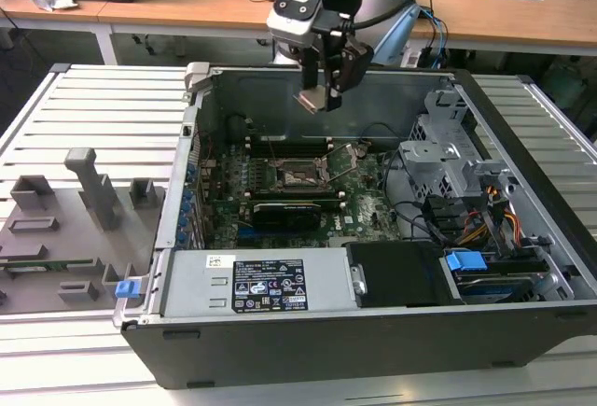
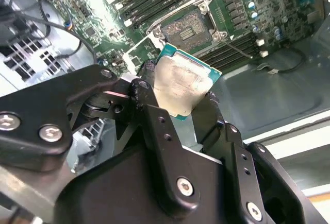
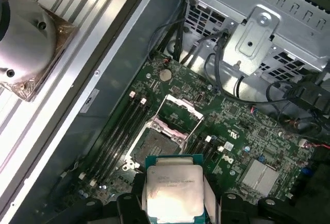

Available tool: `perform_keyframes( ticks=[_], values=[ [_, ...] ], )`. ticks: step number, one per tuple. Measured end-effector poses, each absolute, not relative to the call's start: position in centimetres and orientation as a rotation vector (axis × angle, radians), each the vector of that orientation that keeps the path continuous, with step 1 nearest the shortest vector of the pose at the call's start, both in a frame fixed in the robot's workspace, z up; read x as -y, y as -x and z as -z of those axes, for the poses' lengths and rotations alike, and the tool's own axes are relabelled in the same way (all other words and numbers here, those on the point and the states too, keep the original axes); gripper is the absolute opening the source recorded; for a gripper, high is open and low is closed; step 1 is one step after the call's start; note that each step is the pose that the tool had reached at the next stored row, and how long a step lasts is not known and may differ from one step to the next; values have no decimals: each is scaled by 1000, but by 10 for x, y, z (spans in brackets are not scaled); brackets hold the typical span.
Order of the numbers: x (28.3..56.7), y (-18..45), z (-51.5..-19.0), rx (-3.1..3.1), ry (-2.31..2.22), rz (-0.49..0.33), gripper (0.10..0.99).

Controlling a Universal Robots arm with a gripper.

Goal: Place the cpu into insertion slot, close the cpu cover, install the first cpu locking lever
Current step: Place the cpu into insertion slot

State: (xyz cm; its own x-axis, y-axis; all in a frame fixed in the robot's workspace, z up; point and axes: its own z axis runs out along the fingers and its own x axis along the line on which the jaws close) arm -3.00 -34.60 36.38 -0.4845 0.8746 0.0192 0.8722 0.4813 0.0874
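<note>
Beige-silver metal tops the cpu (image 2: pixel 181 86), and the black jaws are clamped on two opposite edges of it, closed to just the chip's width. A green border runs round the chip's metal top in both wrist views (image 3: pixel 173 189). In the exterior view the cpu (image 1: pixel 311 101) hangs in the air well above the insertion slot (image 1: pixel 300 178), touching nothing but the jaws, at about the height of the computer case's (image 1: pixel 326 341) upper rim.

The insertion slot (image 3: pixel 154 142) lies uncovered on the green motherboard (image 1: pixel 366 208), with its grey pin field bare inside the black rim. The cpu cover (image 3: pixel 184 105) is swung up off the slot and stands open along one edge of it, on the side towards the silver drive cage (image 3: pixel 268 26). A thin metal lever (image 2: pixel 238 50) sticks out from one corner of the slot. Long black memory slots (image 3: pixel 121 126) run along two opposite sides of the slot. A long black expansion card (image 1: pixel 289 210) sits just beside the slot. The case rests on a slatted metal bench (image 1: pixel 103 117).
</note>
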Motion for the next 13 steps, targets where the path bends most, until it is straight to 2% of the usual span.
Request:
perform_keyframes(
  ticks=[13],
  values=[
    [346,30,-355,-2417,-1940,-124,529]
  ],
)
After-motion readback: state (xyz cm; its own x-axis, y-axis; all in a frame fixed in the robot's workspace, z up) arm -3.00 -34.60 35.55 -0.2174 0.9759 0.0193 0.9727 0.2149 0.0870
